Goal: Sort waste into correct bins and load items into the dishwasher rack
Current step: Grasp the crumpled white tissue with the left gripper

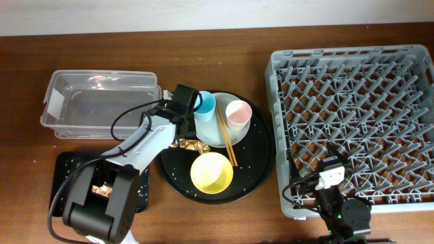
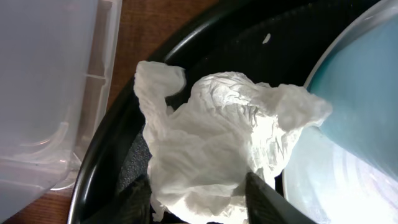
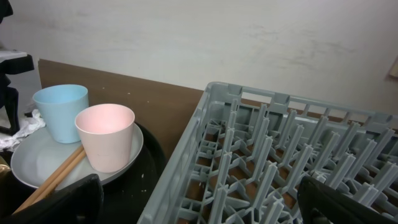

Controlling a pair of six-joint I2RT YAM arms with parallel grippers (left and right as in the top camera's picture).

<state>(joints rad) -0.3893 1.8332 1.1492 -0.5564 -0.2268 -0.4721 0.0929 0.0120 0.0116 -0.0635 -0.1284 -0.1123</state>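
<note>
Left gripper (image 1: 184,108), overhead: you are holding it at the round black tray's (image 1: 261,163) rim, beside the clear tub (image 1: 102,108).
Crumpled white napkin (image 2: 217,143), left wrist: half-closed fingers (image 2: 264,199) are closing around it; next, likely lifting past the light blue cup (image 2: 360,112), over the tub wall.
Right gripper (image 3: 199,208), right wrist: gaping wide, empty, above the dishwasher rack (image 3: 261,149).

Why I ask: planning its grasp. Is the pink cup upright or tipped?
Upright: the pink cup stands on the white plate, open mouth up.
</note>
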